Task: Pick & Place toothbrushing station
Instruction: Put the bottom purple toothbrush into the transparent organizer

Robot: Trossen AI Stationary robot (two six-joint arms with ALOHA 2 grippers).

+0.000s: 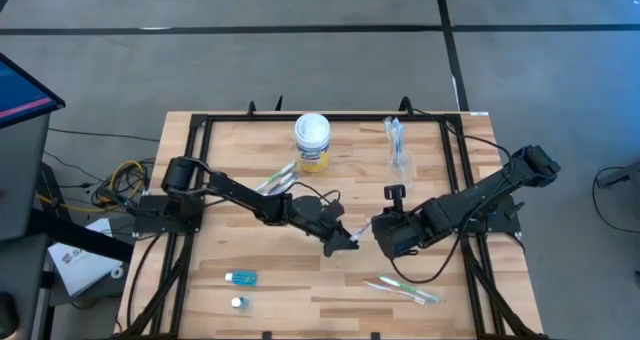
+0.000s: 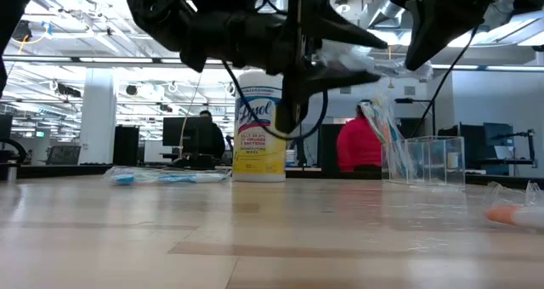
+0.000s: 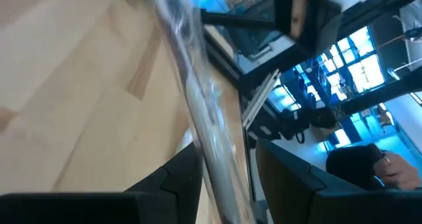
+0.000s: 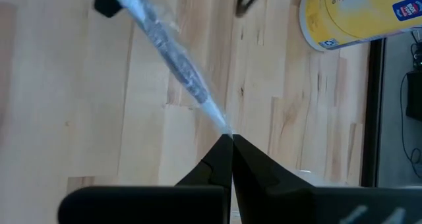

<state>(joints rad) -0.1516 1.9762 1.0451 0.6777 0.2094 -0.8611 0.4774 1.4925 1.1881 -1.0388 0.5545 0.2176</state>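
Both arms meet over the bench (image 1: 330, 280) centre, a wrapped toothbrush (image 4: 173, 58) in clear plastic spanning between them above the wood. Left gripper (image 1: 345, 238): jaws part-open w/ the wrapped toothbrush running between its fingers (image 3: 175, 184); grip not yet closed on it in the left wrist view. Right gripper (image 1: 378, 230): jaws fully closed, pinching the thin tip of the wrapper, per right wrist view, where both fingertips (image 4: 221, 159) meet at the wrapper's end. Low view shows both grippers raised off the bench surface w/ the wrapper bridging them. Other station items: clear cup (image 2: 422, 160) near the far right of the bench, holding wrapped brushes upright; a second wrapped brush pair (image 1: 278, 178) lies far-left of centre, beside the left arm; another wrapped pair (image 1: 402, 290) lies at near right, white and green visible. Small blue tube (image 1: 241, 277) lies near left; just nearer the front edge sits a small white cap-like item (image 1: 237, 302), type unclear. Canister (image 1: 312, 142), white lid and yellow label, stands upright at far centre, apart from both grippers. In the low view, persons are seated at desks in the room beyond the bench.
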